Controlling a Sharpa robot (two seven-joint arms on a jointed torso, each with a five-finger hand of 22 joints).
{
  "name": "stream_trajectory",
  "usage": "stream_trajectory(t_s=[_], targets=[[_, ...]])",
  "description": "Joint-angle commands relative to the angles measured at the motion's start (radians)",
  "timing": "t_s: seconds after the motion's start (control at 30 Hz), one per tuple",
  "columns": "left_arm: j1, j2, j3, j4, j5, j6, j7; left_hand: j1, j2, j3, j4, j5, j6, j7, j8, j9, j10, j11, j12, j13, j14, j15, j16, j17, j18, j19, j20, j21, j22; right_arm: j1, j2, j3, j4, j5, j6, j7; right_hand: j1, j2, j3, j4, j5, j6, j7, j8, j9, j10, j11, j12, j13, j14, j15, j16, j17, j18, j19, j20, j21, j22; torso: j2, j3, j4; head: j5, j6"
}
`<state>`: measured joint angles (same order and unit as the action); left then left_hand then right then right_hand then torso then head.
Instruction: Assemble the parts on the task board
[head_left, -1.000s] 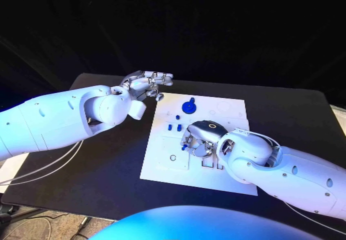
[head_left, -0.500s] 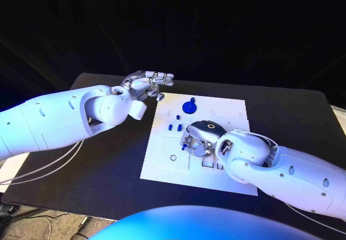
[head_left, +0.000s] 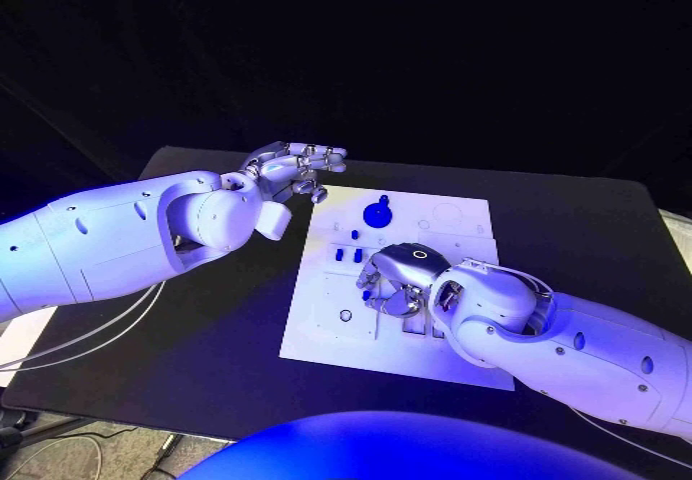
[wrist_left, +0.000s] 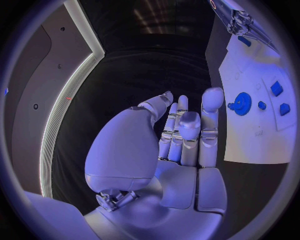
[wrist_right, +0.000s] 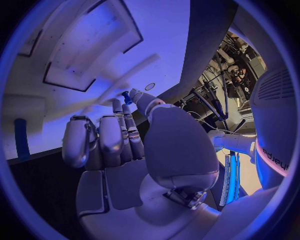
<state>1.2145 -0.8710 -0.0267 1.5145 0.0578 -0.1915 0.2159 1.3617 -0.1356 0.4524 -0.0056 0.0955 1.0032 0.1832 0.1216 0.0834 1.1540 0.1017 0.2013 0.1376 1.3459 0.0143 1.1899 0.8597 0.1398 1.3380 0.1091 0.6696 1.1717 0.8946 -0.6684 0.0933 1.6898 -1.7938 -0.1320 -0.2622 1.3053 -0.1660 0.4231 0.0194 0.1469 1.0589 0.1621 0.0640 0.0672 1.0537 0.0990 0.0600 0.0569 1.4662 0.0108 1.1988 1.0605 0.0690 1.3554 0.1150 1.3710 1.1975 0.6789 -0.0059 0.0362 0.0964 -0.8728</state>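
Black table under everything, white board lying flat at its middle. Left hand raised beyond the board's far left corner, fingers loosely apart, gripping nothing. Right hand down over the board's middle, opening around a small blue peg at the fingertips. Blue gear seated near the board's far edge.
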Motion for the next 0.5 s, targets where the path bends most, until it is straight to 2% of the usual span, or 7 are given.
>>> stream_trajectory(t_s=[0.03, 0.23, 0.33, 0.4, 0.5], targets=[[0.001, 0.001, 0.001, 0.002, -0.005, 0.02, 0.001, 0.001, 0.006, -0.005, -0.002, 0.003, -0.006, -0.003, 0.005, -0.001, -0.007, -0.003, 0.006, 0.001, -0.008, -0.001, -0.002, -0.001, 0.012, -0.007, 0.001, -0.004, -0.001, -0.004, -0.002, -0.003, -0.005, 0.001, -0.028, -0.016, 0.004, 0.004, -0.013, -0.001, -0.006, -0.011, -0.001, -0.002, -0.001, -0.026, 0.01, 0.007, 0.006, 0.021, 0.008, 0.0, -0.002, 0.015, 0.0, 0.006, -0.005, -0.001, 0.0, 0.0004, 0.0001, -0.001, 0.0], [0.001, 0.001, 0.001, 0.0, -0.005, 0.022, -0.001, 0.001, 0.006, -0.005, -0.002, 0.003, -0.006, -0.003, 0.005, -0.001, -0.007, -0.003, 0.006, 0.001, -0.008, -0.001, -0.002, -0.001, 0.012, -0.007, 0.001, -0.004, -0.001, -0.006, -0.02, -0.003, 0.018, 0.008, -0.087, -0.01, 0.01, 0.01, -0.023, -0.003, 0.003, -0.02, 0.0, -0.003, -0.001, -0.025, 0.01, 0.014, 0.008, 0.02, 0.008, 0.0, -0.004, 0.016, 0.0, 0.007, -0.006, -0.003, 0.0, 0.0011, 0.0003, -0.005, 0.0], [0.001, 0.001, 0.001, -0.001, -0.005, 0.022, -0.001, 0.0, 0.006, -0.007, -0.002, 0.003, -0.007, -0.003, 0.006, -0.001, -0.008, -0.002, 0.007, 0.001, -0.009, -0.001, -0.002, -0.002, 0.013, -0.007, 0.002, -0.007, -0.002, -0.007, -0.042, 0.003, 0.043, 0.014, -0.101, -0.014, 0.008, 0.009, -0.03, -0.002, 0.005, -0.019, 0.0, -0.001, -0.001, -0.023, 0.01, 0.018, 0.008, 0.019, 0.008, -0.002, -0.007, 0.016, -0.002, 0.007, -0.008, -0.006, -0.001, 0.0013, 0.0002, -0.008, 0.0], [0.001, 0.001, 0.001, -0.002, -0.005, 0.023, -0.002, 0.0, 0.006, -0.007, -0.002, 0.003, -0.007, -0.003, 0.006, -0.001, -0.008, -0.002, 0.007, 0.001, -0.009, -0.001, -0.002, -0.002, 0.013, -0.007, 0.002, -0.007, -0.002, -0.008, -0.064, 0.016, 0.064, 0.02, -0.106, -0.021, 0.008, 0.009, -0.036, -0.001, 0.006, -0.016, 0.0, 0.0, 0.0, -0.02, 0.009, 0.021, 0.009, 0.019, 0.008, -0.002, -0.008, 0.016, -0.002, 0.007, -0.008, -0.006, -0.001, 0.0014, -0.0013, -0.011, 0.0], [0.001, 0.0, 0.001, -0.003, -0.005, 0.023, -0.002, 0.0, 0.006, -0.007, -0.002, 0.003, -0.007, -0.003, 0.006, -0.001, -0.008, -0.002, 0.007, 0.001, -0.009, -0.001, -0.002, -0.002, 0.013, -0.007, 0.002, -0.007, -0.002, -0.008, -0.105, 0.042, 0.094, 0.034, -0.106, -0.033, 0.013, 0.011, -0.045, -0.002, 0.019, -0.011, -0.001, 0.001, 0.001, -0.011, 0.007, 0.03, 0.009, 0.019, 0.007, -0.001, -0.008, 0.016, -0.001, 0.007, -0.007, -0.004, -0.002, 0.0001, -0.0036, -0.018, 0.007]])
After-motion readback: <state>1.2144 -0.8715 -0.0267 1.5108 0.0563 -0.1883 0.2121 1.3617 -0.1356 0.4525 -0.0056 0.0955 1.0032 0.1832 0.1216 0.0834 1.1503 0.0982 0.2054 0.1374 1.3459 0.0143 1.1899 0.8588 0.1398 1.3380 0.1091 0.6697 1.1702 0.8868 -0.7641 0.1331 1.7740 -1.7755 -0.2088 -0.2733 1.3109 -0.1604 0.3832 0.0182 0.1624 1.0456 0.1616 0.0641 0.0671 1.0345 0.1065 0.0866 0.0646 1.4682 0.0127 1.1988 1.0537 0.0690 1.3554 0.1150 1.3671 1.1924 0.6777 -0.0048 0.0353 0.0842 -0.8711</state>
